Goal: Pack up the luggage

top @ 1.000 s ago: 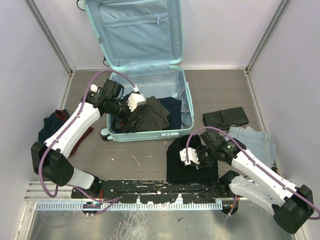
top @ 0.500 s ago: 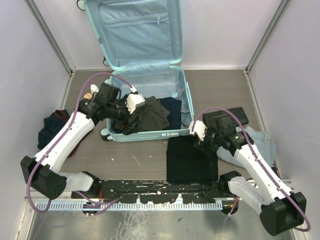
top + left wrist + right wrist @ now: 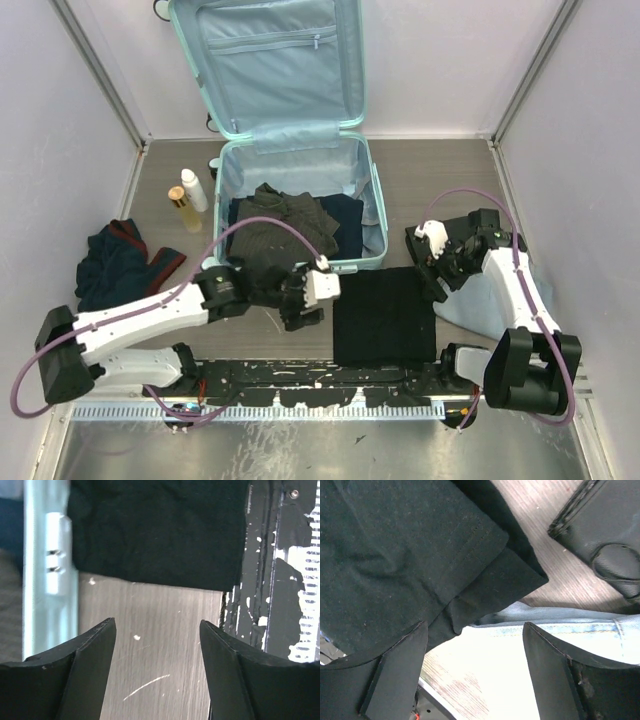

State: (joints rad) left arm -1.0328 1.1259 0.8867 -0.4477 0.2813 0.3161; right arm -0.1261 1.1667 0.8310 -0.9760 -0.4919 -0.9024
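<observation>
Mint luggage (image 3: 372, 205): open, dark clothes (image 3: 285, 225) inside.
Left gripper (image 3: 157, 630): jaws apart, empty.
Right gripper (image 3: 475, 630): jaws apart, empty, above black cloth (image 3: 395, 545).

Table: the grey wood-grain table (image 3: 440, 170) had walls on its left, right and far sides, and a chipped black strip (image 3: 300, 380) along its near edge.
Far middle: the luggage (image 3: 300, 160) lay open, its base flat on the top and its lid raised toward the far wall.
Far left: 2 bottles, 1 white bottle (image 3: 193, 190) and 1 amber bottle (image 3: 181, 210), stood just beside the luggage's left side.
Left: a crumpled dark blue garment (image 3: 115, 262) with red trim lay near the left wall.
Near middle: a flat black cloth (image 3: 385, 315) reached the strip.
Right: a black pouch (image 3: 605, 525) lay near pale blue denim (image 3: 462, 305), which touched the cloth.
</observation>
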